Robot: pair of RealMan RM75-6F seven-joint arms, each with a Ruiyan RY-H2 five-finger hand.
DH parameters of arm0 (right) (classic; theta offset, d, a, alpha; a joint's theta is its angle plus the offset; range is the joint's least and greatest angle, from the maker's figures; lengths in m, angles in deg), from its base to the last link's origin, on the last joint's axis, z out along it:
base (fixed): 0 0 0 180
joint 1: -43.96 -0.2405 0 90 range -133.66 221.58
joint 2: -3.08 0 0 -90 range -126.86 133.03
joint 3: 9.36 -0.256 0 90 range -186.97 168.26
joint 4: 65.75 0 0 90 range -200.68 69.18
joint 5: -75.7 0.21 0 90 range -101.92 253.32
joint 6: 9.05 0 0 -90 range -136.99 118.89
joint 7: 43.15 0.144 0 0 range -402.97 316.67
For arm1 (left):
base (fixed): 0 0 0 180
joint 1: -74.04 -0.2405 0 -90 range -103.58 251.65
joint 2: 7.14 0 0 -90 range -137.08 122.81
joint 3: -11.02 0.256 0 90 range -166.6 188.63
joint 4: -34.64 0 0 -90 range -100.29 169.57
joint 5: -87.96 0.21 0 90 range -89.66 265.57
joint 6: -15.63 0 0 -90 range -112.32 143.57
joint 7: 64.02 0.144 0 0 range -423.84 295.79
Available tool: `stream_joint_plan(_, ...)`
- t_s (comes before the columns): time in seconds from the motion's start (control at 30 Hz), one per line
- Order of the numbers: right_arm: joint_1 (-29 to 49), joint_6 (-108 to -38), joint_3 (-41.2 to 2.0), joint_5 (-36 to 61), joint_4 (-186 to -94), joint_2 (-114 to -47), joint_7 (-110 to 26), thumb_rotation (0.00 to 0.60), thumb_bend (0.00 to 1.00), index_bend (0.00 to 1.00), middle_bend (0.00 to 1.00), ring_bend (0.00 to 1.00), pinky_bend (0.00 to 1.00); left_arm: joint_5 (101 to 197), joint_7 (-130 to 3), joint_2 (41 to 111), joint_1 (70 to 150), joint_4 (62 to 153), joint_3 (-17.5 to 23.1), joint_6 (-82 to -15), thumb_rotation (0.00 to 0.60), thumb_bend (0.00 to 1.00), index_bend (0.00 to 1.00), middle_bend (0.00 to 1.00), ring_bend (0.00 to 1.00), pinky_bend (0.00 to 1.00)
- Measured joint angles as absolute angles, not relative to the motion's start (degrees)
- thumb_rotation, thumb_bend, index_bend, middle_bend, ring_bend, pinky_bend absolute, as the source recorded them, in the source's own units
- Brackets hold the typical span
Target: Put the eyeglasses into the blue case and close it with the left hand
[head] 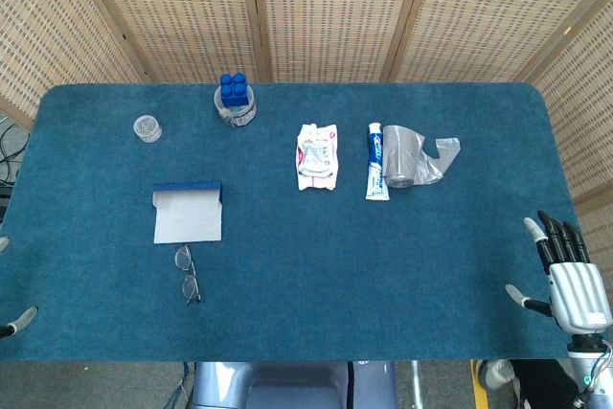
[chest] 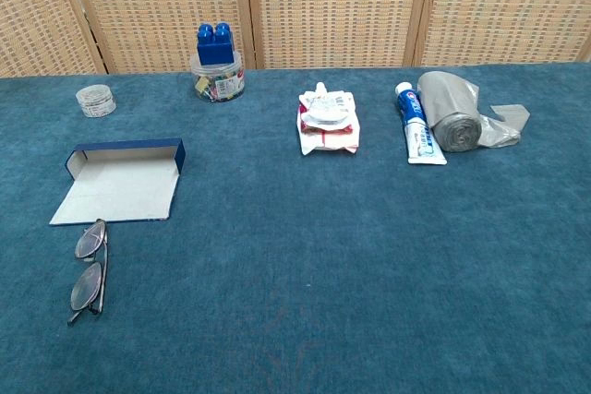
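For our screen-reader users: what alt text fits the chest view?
Folded eyeglasses lie just in front of an open blue case on a blue table. Farther back: two jars, a pouch, toothpaste and a grey roll; no robot hand shows.

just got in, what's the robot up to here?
Nothing is being handled yet. The glasses lie folded on the table, just in front of the open blue case. The right hand hovers open at the table's right edge, holding nothing. Only fingertips of the left hand show at the left edge, but it is also open and empty. The glasses are not yet in the case.
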State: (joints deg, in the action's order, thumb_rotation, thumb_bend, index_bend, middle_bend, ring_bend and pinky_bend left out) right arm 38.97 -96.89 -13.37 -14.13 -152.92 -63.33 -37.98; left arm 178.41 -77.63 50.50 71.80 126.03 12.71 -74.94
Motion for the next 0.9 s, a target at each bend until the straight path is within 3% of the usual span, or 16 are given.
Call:
stream_joint_plan(0.4,38.85,-96.38,-13.42,-13.53,-153.43,-63.14,-37.78,0.6,0.0,0.0,0.0,0.0,0.0,179.84,-76.08,51.5,74.41,125.42,13.24,-70.49,0.6,0.0,0.01,0.0,0.0,0.0)
stream_joint_plan(0.5,38.8,-96.37,-13.35,-13.71,-153.46,-63.12,-38.06,0.6,0.0,0.0,0.0,0.0,0.0,182.05,-74.83,51.83,76.97,125.05,13.52,-67.36,0.6,0.01,0.08,0.0,0.0,0.0)
stream_joint_plan(0.7,38.71,-95.97,-13.3,-13.44,-153.74,-63.08,-37.9,0.6,0.0,0.0,0.0,0.0,0.0,189.06,-71.79,53.09,84.84,122.73,13.27,-61.01,0.6,0.13,0.24,0.0,0.0,0.0)
stream_joint_plan(0.9,38.58,-95.53,-13.3,-13.19,-153.86,-62.97,-37.46,0.6,0.0,0.0,0.0,0.0,0.0,190.61,-66.79,55.71,90.7,120.89,12.09,-54.47,0.6,0.19,0.28,0.0,0.0,0.0)
